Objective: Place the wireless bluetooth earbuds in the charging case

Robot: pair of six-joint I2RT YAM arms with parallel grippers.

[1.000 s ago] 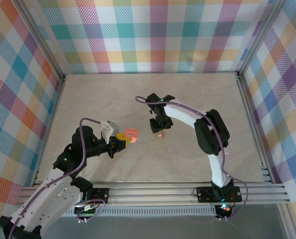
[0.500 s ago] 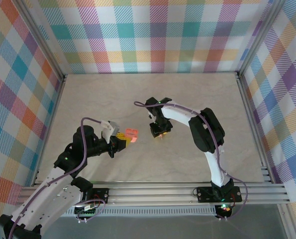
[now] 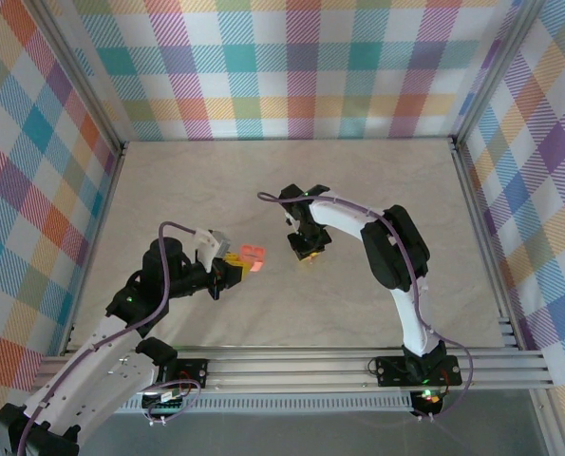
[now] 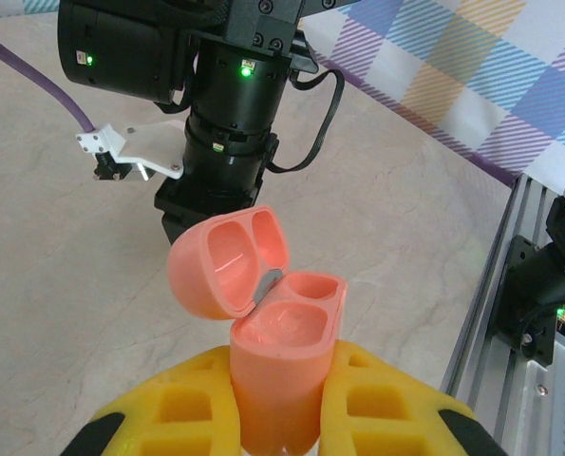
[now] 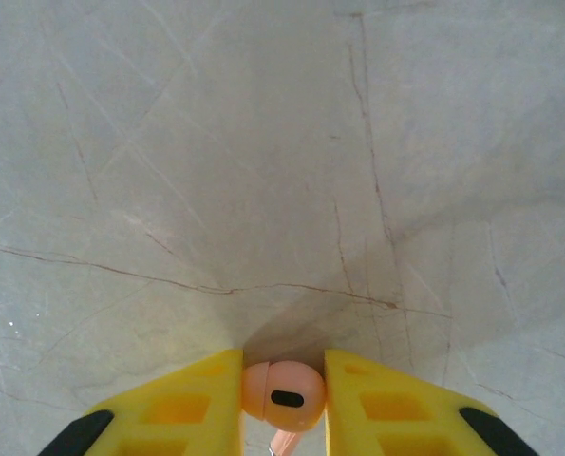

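Overhead camera looks down; wrist cameras view the table (image 3: 197, 180) closely.

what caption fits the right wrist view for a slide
The yellow-fingered right gripper pinches a salmon-pink stemmed earbud over the veined beige tabletop.

Bright, even light falls from overhead, so the pale bench (image 3: 168, 190) looks washed out and carries only faint, soft shadows. From above everything is sharp, though the frame posts (image 3: 73, 71) splay outward toward the corners. At the left wrist the salmon charging case (image 4: 273, 328) glows, with a sheen inside its lid (image 4: 227, 261). The left pincer (image 4: 280, 366), nearest the lens, goes soft. At the right wrist a grey shadow fans ahead of the right pincer (image 5: 282, 370), and the pink earbud (image 5: 284, 394) gleams dully.
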